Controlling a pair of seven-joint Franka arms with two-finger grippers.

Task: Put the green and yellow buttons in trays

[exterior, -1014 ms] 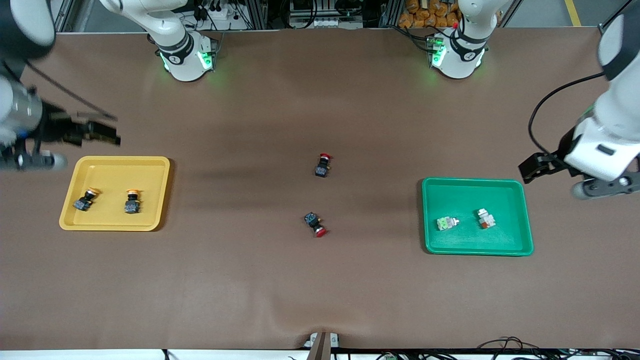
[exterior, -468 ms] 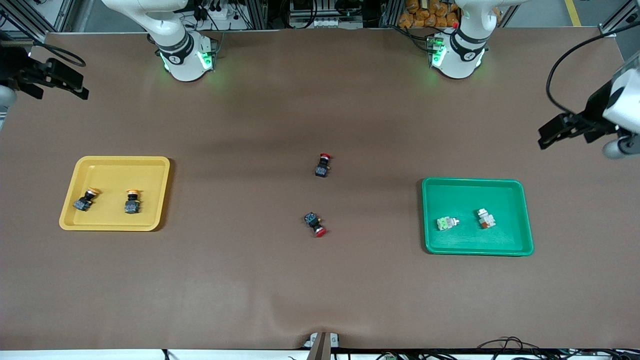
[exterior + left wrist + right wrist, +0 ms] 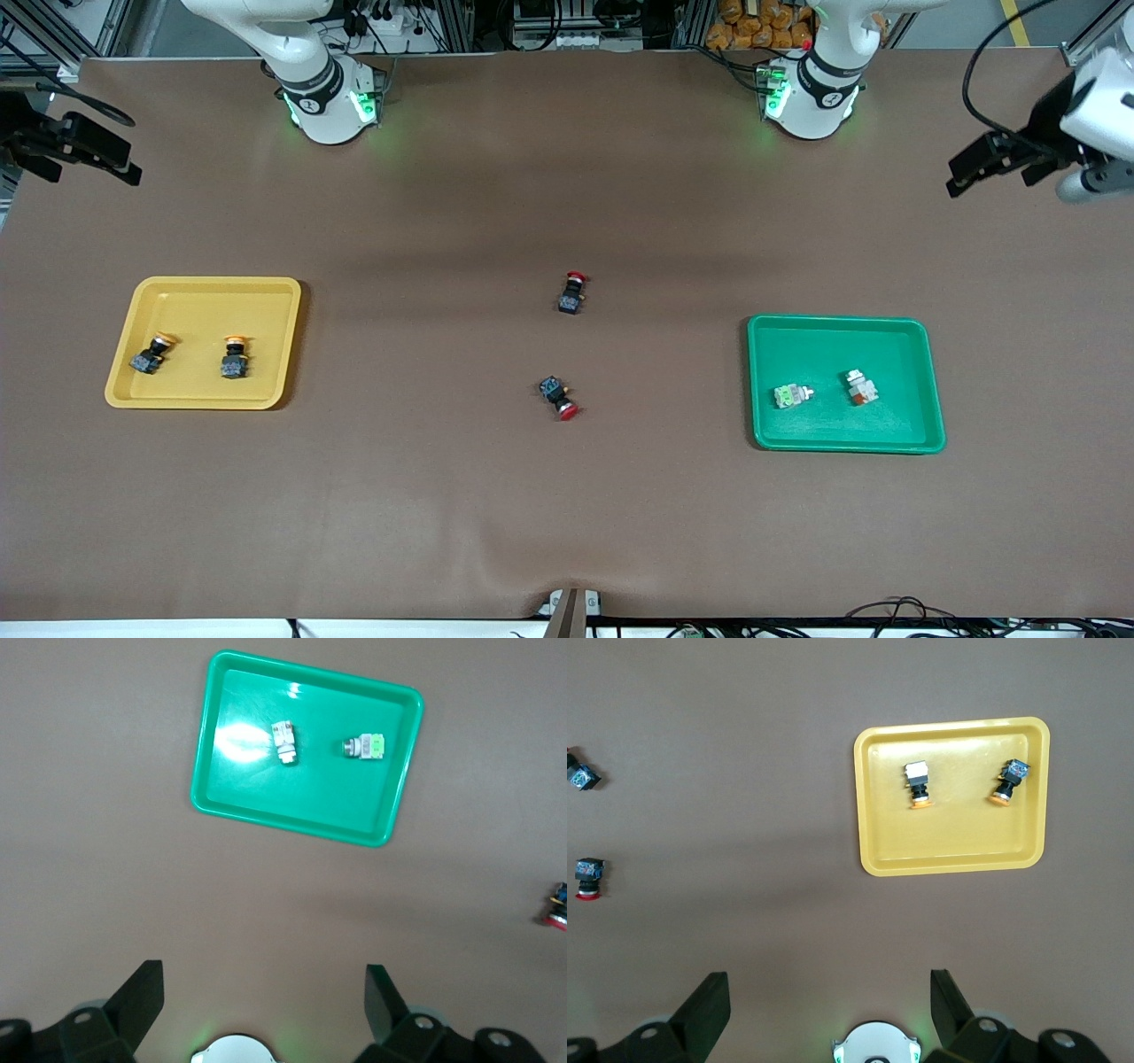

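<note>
The yellow tray (image 3: 205, 306) lies toward the right arm's end of the table and holds two black buttons with orange-yellow caps (image 3: 152, 354) (image 3: 234, 356). The green tray (image 3: 833, 346) lies toward the left arm's end. It holds a whitish button with a light-green cap (image 3: 791, 395) and another whitish button (image 3: 858, 387). My left gripper (image 3: 967, 173) is open and empty, high over the table's edge at its end. My right gripper (image 3: 120, 155) is open and empty, high over its end. The left wrist view shows the green tray (image 3: 319, 797), and the right wrist view shows the yellow tray (image 3: 957, 833).
Two black switches with red caps lie loose mid-table, one (image 3: 573, 293) farther from the front camera than the other (image 3: 557, 397). The arm bases (image 3: 328, 97) (image 3: 811, 89) stand along the table's edge farthest from the front camera.
Both grippers have risen and drawn away from beside their trays toward the arms' bases. The buttons and trays have not moved.
</note>
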